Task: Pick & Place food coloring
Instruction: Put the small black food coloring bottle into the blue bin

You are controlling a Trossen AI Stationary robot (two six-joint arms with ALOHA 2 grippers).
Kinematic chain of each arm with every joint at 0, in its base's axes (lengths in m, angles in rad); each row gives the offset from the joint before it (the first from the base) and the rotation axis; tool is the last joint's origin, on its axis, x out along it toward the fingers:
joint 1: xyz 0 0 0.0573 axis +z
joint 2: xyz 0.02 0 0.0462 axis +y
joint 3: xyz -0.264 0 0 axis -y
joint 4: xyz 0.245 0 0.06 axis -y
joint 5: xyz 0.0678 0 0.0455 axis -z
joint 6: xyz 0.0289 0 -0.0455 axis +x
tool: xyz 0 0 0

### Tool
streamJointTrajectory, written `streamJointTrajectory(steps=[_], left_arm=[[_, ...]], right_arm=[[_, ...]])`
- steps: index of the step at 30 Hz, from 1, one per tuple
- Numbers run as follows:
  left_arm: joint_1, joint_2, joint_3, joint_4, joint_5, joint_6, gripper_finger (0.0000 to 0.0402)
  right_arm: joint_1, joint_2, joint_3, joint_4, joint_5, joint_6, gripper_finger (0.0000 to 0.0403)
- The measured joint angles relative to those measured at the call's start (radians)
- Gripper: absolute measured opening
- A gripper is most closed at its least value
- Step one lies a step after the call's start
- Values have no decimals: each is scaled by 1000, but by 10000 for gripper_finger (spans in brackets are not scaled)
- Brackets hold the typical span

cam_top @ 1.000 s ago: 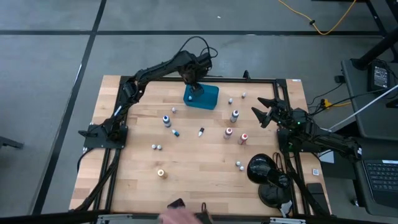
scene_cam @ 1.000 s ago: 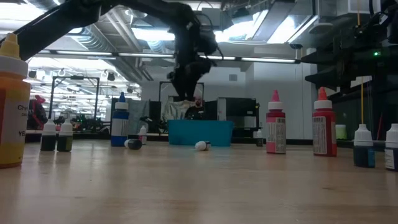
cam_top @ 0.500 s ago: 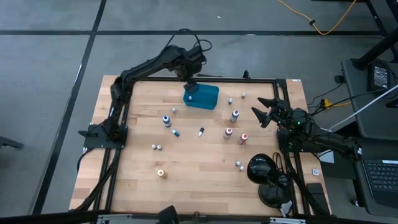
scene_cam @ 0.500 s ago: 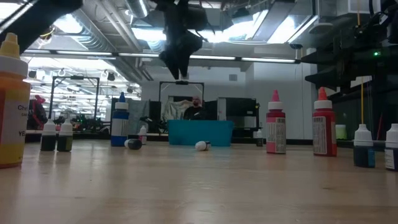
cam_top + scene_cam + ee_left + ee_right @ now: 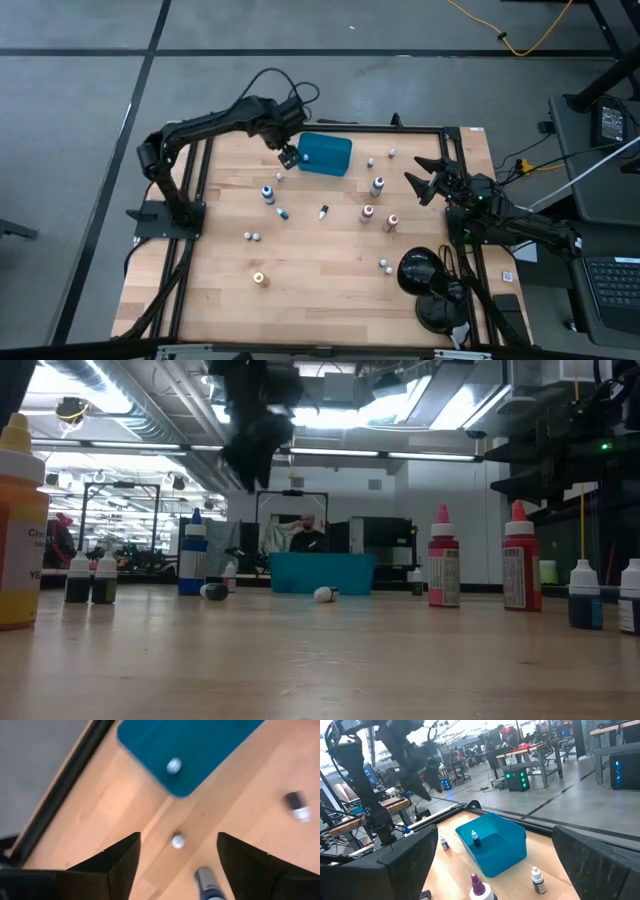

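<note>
A: Left gripper (image 5: 288, 155): position, state?

B: Raised off the wood, just beside the teal tray (image 5: 330, 160), on the side toward the left arm's base. Fingers (image 5: 112, 865) spread, nothing between them. Wrist view looks down through the gap onto bare table and a small white-capped vial (image 5: 178, 841) standing close to the tray's corner.

A: Anything in the tray?

B: One small bottle (image 5: 475, 839), upright inside, white cap, dark contents. From the left wrist it shows as a pale cap (image 5: 173, 765) on the teal floor.

A: Right gripper?

B: Right gripper (image 5: 424, 182) waits near the table's right edge, fingers wide apart, empty, pointed toward the tray.

A: The rest of the food coloring?

B: Scattered on the table, all outside the tray. A taller blue bottle (image 5: 268, 192) stands between the tray and the table's middle, a small one (image 5: 283, 213) lying just beside it. A dark-topped bottle (image 5: 377, 185) and two red bottles (image 5: 368, 212) (image 5: 391, 222) stand toward the right arm. A pair of small vials (image 5: 252, 237) stands touching or nearly so, left of centre. An orange bottle (image 5: 259, 279) stands alone near the front. Low view: a person's head shows behind the tray, far off.
</note>
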Motion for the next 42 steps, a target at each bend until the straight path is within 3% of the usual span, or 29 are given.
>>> streamJointTrajectory(steps=[15, 42], left_arm=[[-14, -7, -268, 165, -4, -164, 251], [-23, 191, -294, 219, 51, -203, 242]], right_arm=[[0, 0, 0, 0, 0, 0, 392], [0, 0, 0, 0, 0, 0, 392]])
